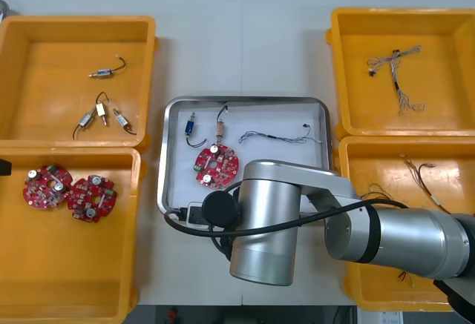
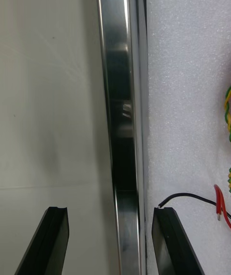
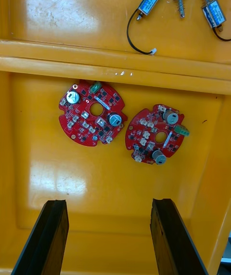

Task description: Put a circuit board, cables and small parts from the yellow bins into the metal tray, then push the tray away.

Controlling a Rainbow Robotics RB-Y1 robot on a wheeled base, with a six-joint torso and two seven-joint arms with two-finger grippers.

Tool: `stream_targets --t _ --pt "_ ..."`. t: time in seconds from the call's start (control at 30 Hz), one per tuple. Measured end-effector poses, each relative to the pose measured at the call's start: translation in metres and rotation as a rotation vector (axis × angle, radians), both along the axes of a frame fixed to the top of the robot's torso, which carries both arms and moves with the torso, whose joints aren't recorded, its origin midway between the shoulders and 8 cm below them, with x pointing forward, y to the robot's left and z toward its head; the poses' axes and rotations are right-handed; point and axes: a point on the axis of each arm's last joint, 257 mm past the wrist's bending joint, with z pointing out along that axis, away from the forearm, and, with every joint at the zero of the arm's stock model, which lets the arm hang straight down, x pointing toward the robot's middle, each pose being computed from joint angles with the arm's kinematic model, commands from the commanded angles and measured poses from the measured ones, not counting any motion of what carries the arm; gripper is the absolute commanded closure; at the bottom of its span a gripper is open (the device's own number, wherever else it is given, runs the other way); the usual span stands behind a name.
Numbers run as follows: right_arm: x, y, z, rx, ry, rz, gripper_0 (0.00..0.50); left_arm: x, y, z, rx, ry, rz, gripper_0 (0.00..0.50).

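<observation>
Loading judged complete: metal tray point(image 1: 245, 101) mid-desk point(image 1: 245, 42) holds red circuit board point(image 1: 216, 165), blue-white cable point(image 1: 278, 138), small metal parts point(image 1: 191, 126); right pincer point(image 2: 109, 212), fingers apart, straddles its near rim, push not yet made; left pincer point(image 3: 108, 205), likewise apart, hovers above yellow bin point(image 1: 74, 150).

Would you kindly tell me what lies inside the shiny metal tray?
One round red circuit board, two small metal parts and a twisted blue and white cable. The right arm covers the metal tray's near edge, so anything there is hidden.
</observation>
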Motion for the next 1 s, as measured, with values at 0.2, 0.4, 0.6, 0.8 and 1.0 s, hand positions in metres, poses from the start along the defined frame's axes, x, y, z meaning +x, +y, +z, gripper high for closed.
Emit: stream_targets --t 0.2,0.4,0.6,0.8,1.0 --pt "0.008 -0.001 0.003 -0.002 -0.035 -0.005 0.0 0.0 0.0 0.0 0.0 0.0 0.0 0.0" --pt "0.008 -0.001 0.003 -0.008 -0.043 -0.002 0.0 0.0 0.0 0.0 0.0 0.0 0.0 0.0" --pt "0.009 -0.002 0.002 -0.016 -0.056 0.003 0.0 0.0 0.0 0.0 0.0 0.0 0.0 0.0" --pt "0.01 -0.003 0.0 -0.025 -0.071 0.007 0.0 0.0 0.0 0.0 0.0 0.0 0.0 0.0" --pt "0.013 -0.003 -0.003 -0.034 -0.074 0.002 0.0 0.0 0.0 0.0 0.0 0.0 0.0 0.0"
